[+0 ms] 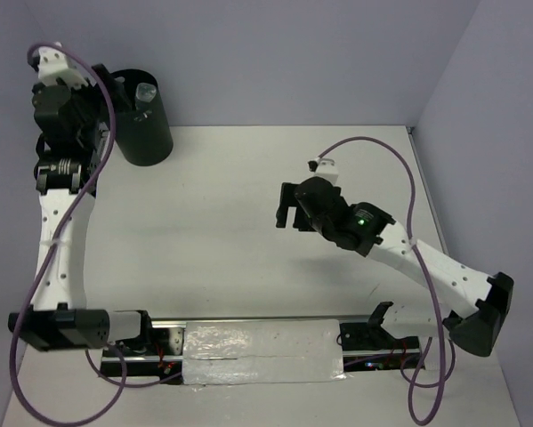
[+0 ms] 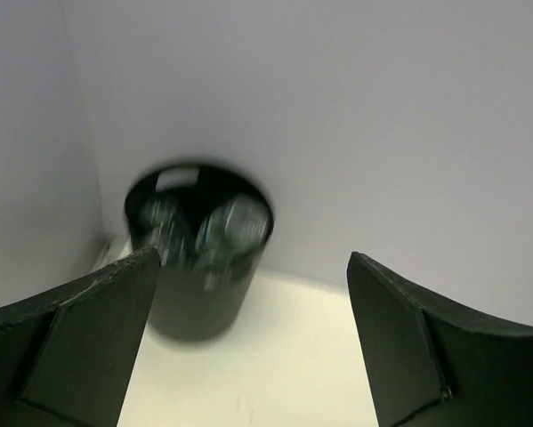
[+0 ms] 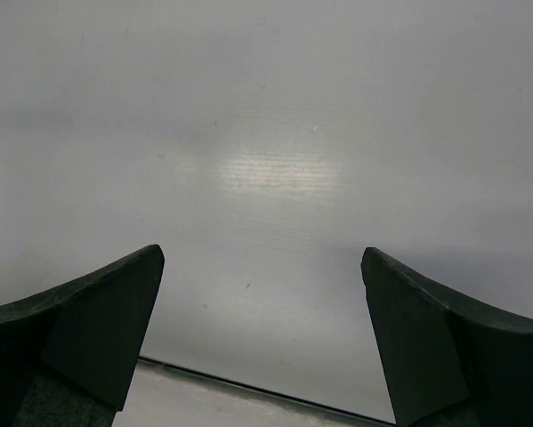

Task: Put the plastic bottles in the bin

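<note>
- Bin [image 1: 150, 133] first: black, round and tall, standing upright at the far left corner of the table [image 1: 248, 231], close to the back wall [image 1: 275, 53]
- the left wrist view catches an oval cut-out just under its rim on the far side, with light showing through it
- plastic bottles [image 2: 220, 229] are down inside the bin, clear and crinkly, looking silvery-grey against the black wall
- from the top camera, one clear bottle end pokes up near the rim on the bin's right side
- can't count them tbh, from both angles it's just a jumble of shiny plastic
- labels and writing: the wrist shot is blurred and the top view is too small, so nothing on the bottles or the bin can be read
- left gripper [image 2: 253, 262]: fingers spread wide with nothing between them, up off the table just beside the bin on its left, camera looking at the bin's open top
- right gripper [image 3: 262, 256]: fingers also wide apart and holding nothing, over bare table right of the middle, well apart from the bin
- other stuff: a strip of silver tape [image 1: 262, 354] runs along the near edge between the two arm bases, and a purple cable [image 1: 399, 160] loops off each arm
</note>
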